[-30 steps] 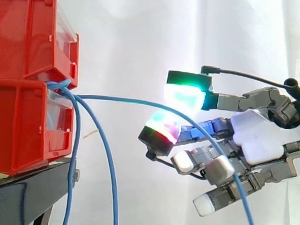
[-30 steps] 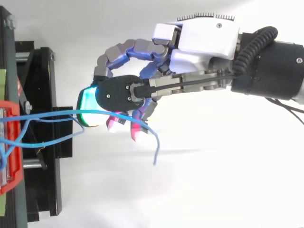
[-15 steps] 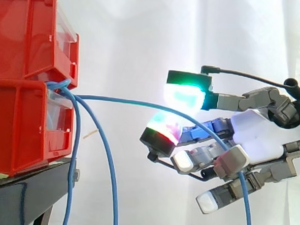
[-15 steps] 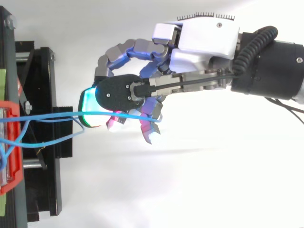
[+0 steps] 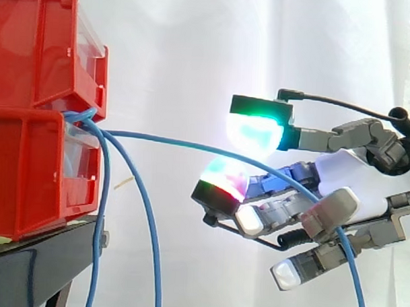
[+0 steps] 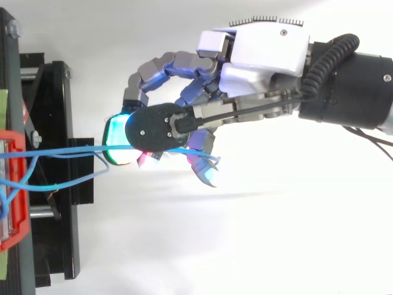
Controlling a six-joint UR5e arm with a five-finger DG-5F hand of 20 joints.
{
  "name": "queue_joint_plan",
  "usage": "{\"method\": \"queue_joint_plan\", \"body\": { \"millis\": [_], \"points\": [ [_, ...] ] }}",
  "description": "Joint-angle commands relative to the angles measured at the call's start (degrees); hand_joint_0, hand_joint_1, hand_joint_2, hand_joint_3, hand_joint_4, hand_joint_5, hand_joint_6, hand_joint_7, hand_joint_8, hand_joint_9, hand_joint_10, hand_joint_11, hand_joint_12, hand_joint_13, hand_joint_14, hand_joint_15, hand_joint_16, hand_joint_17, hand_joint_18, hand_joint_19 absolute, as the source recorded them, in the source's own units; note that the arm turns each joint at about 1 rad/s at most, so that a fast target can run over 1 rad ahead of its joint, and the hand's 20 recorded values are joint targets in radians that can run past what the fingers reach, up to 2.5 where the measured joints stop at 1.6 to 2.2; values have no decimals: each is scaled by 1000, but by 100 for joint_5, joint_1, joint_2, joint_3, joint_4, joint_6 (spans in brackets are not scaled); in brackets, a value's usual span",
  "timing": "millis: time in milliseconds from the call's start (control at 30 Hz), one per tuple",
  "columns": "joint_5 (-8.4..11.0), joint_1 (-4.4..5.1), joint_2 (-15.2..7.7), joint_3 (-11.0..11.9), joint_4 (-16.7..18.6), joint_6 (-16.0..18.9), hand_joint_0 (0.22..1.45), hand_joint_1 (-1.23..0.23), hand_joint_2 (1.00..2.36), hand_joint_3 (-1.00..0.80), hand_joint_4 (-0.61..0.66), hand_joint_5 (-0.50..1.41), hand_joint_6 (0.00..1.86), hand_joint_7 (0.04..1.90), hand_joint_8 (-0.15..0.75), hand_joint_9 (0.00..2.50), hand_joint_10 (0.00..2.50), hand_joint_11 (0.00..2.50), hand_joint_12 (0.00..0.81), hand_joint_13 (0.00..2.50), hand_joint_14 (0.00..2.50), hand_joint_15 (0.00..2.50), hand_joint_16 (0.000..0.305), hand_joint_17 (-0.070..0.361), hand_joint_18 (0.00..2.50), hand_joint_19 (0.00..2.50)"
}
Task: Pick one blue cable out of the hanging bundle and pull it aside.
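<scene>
The blue cable [image 5: 165,137], likely light, limp and slippery, arcs from the red bins [image 5: 30,154] at left into the hand [image 5: 352,192], whose curled fingers hook it mid-span, probably the best hold.

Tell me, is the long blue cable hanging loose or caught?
Caught: the blue cable runs from the red bins through the robot hand's curled fingers.

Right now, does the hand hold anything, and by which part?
One blue cable, partway along its length, in the curled fingers of the hand.
</scene>
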Motion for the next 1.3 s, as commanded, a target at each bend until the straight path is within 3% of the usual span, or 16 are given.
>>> {"method": "queue_joint_plan", "body": {
  "millis": [0,267,567,733,833,967,1067,1267],
  "points": [
    [0,-7,1,-1,0,-8,444,-637,1000,-500,47,-86,843,850,287,884,15,497,356,1517,23,994,62,140,801,450],
    [0,2,1,-1,0,-34,430,-738,1000,-500,44,-95,856,816,293,913,16,499,368,1577,22,993,63,141,846,426],
    [0,-7,1,-1,0,-43,577,-834,1000,-500,-65,-120,889,819,241,894,17,542,306,1556,26,1052,51,116,785,449],
    [0,11,-8,-10,0,-43,619,-846,1000,-500,-79,-126,896,795,237,891,18,544,301,1681,21,1150,50,112,794,458],
    [0,20,-8,-27,-9,-52,638,-831,1000,-500,-103,-130,900,813,231,890,18,546,306,1705,19,1183,49,111,801,462],
    [0,55,1,-264,246,-34,630,-782,1009,-407,-138,-134,923,807,235,918,20,557,297,1725,15,1190,49,111,811,494],
    [9,64,1,-317,431,-25,611,-756,1014,-325,-145,-134,937,798,238,948,20,561,305,1732,17,1188,50,113,812,517],
    [18,81,1,-326,466,-25,579,-686,1014,-272,-107,-126,939,787,260,1000,20,553,337,1755,18,1148,56,125,849,515]
  ]
}}
